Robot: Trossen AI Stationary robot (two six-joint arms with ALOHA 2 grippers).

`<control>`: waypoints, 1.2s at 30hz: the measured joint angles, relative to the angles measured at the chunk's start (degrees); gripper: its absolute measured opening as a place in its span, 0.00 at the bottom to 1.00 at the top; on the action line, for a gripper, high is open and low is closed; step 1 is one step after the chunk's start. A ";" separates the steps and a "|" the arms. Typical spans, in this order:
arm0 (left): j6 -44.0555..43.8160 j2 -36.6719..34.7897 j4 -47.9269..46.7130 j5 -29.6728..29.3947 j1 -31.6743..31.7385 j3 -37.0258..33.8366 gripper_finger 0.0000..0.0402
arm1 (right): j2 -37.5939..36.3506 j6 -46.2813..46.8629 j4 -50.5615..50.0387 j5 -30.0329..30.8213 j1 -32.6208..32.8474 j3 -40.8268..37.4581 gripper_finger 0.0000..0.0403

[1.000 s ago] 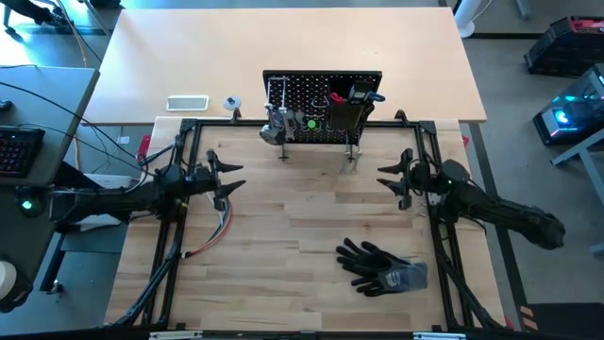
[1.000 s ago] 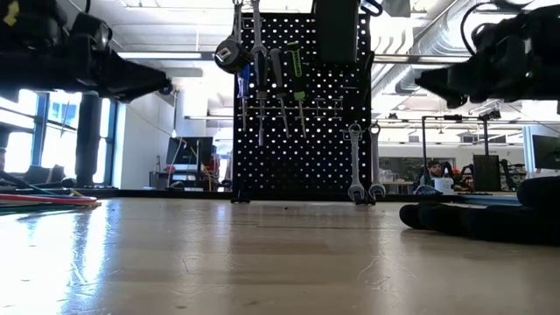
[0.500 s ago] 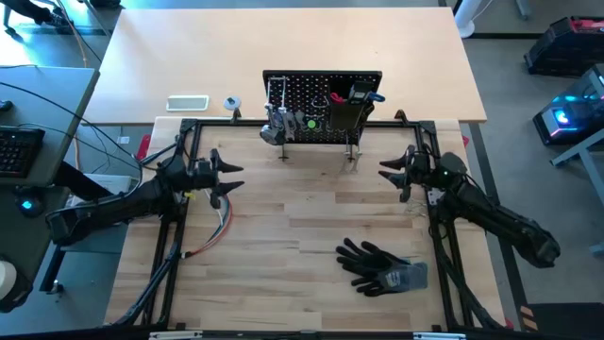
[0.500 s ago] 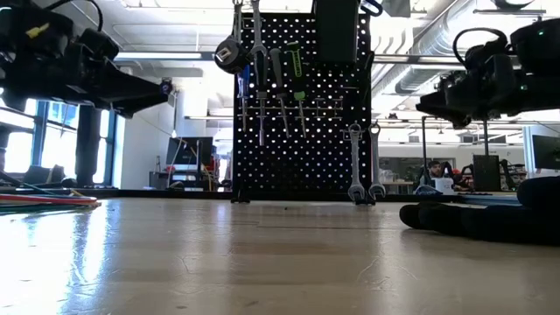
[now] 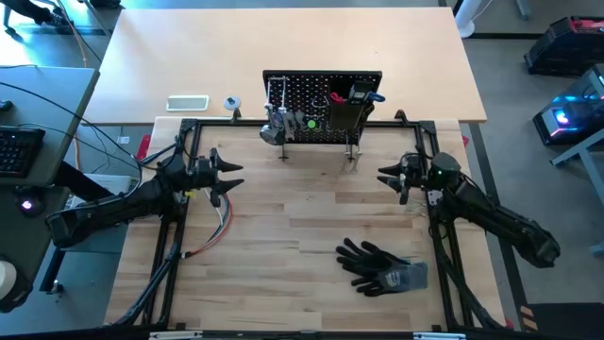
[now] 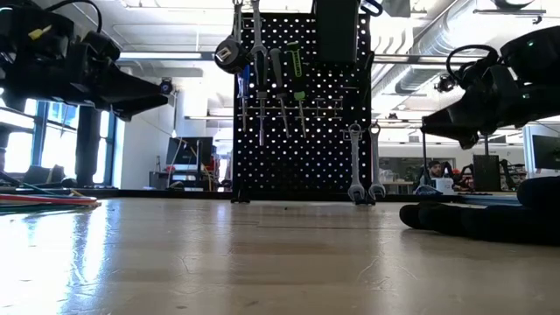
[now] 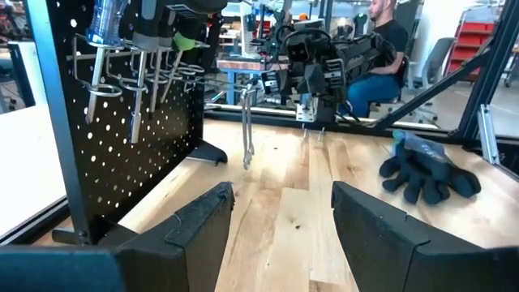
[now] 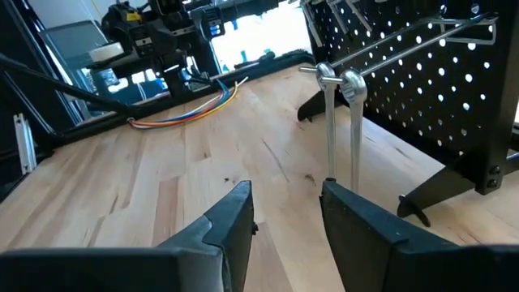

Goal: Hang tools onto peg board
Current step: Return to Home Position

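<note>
The tools (image 6: 280,79) hang on the peg board (image 5: 323,106), which stands ahead of and between the two grippers, with two wrenches (image 8: 340,122) dangling just ahead of the right gripper (image 5: 385,175). It and the left gripper (image 5: 229,177) hover over the table, jaws spread with nothing between them. Only gloves (image 5: 382,266) and wires (image 8: 190,113) lie behind the jaws, so the hanging looks done and just parking the arms is left.

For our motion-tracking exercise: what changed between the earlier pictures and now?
The left gripper hardly moved as its elbow drew back; the right gripper sank lower, its elbow drawing back too. Nothing was taken or let go; both jaws stay open and empty. The tools, peg board and gloves stayed put.
</note>
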 joint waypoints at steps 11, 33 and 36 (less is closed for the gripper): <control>-1.53 0.00 -0.09 -0.02 0.00 0.00 0.51 | 0.02 -0.10 0.02 0.01 0.02 0.00 0.35; -1.44 0.00 -0.09 -0.01 0.00 0.02 0.51 | 0.02 -0.11 0.04 0.05 0.02 0.00 0.35; -1.44 0.00 -0.09 0.00 0.00 0.02 0.51 | 0.02 -0.11 0.05 0.05 0.02 0.00 0.35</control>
